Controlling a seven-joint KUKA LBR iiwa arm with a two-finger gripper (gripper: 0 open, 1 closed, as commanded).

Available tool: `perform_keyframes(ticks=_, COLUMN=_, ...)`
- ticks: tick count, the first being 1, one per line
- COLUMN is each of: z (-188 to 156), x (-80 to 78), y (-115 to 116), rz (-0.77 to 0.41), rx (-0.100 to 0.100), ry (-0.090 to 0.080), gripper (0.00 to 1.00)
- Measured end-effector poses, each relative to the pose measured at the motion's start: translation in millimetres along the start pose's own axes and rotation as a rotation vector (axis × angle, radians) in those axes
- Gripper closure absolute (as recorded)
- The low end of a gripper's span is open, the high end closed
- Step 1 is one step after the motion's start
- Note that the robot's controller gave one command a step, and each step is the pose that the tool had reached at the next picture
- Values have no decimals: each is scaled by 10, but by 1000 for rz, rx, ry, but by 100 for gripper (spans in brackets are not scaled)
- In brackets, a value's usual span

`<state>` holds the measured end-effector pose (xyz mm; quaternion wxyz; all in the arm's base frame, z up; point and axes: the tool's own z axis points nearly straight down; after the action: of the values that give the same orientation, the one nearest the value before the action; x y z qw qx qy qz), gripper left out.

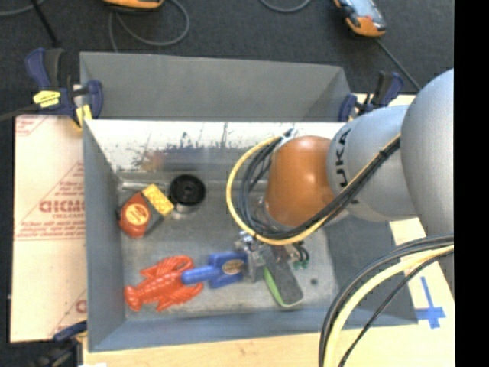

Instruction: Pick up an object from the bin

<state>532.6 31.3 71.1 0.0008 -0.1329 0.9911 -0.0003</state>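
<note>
**A:** Where is the pincer [250, 257]?

**B:** Low in the bin [214, 90], near right, at the end of a blue toy [210, 271] with a brass disc, beside a green-edged grey strip [284, 285]. Released or clenched, I cannot tell.

**A:** The risk?

**B:** They lie close, so it may nip both or shove the toy against the red lobster [159, 283].

**A:** Anything else inside?

**B:** An orange-and-black tape measure with a yellow part [158, 198], and a black round piece [186, 189], back left.

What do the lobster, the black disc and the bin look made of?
Lobster: likely moulded plastic or rubber, uniform bright red, slightly glossy. Black disc: perhaps rubber or plastic, matte; hard to tell. Bin: grey sheet metal, flat folded walls, dull finish with dark scuffs.
</note>
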Motion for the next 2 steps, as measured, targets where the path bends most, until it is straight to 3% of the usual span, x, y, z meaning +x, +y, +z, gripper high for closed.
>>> perform_keyframes(ticks=1, z=0, x=0, y=0, rz=-1, rx=0, ry=0, gripper=100)
perform_keyframes(ticks=2, z=-983, x=287, y=-74, rz=-7, rx=1, ry=0, gripper=100)
